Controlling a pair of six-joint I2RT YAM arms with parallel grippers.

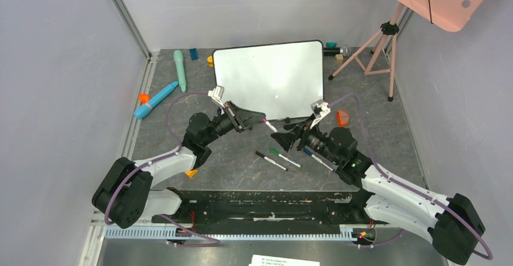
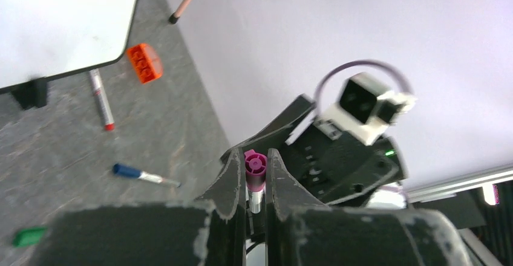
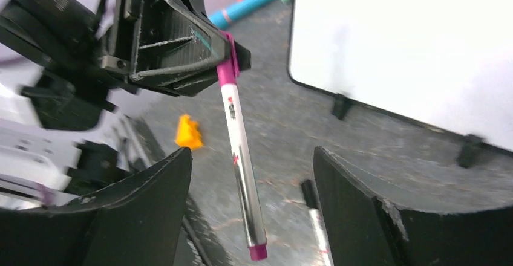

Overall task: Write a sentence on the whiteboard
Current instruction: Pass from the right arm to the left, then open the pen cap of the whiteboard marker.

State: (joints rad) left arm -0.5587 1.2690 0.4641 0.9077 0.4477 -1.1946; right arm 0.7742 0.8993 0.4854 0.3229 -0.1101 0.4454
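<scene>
Whiteboard, blank, on grey table

Magenta marker in left hand

The left arm, at seven o'clock, and right arm, at five o'clock, pair white shells with bulky black joints. A purple cable loops along each; a white camera block caps each wrist. The right gripper has black fingers scuffed pale.
</scene>
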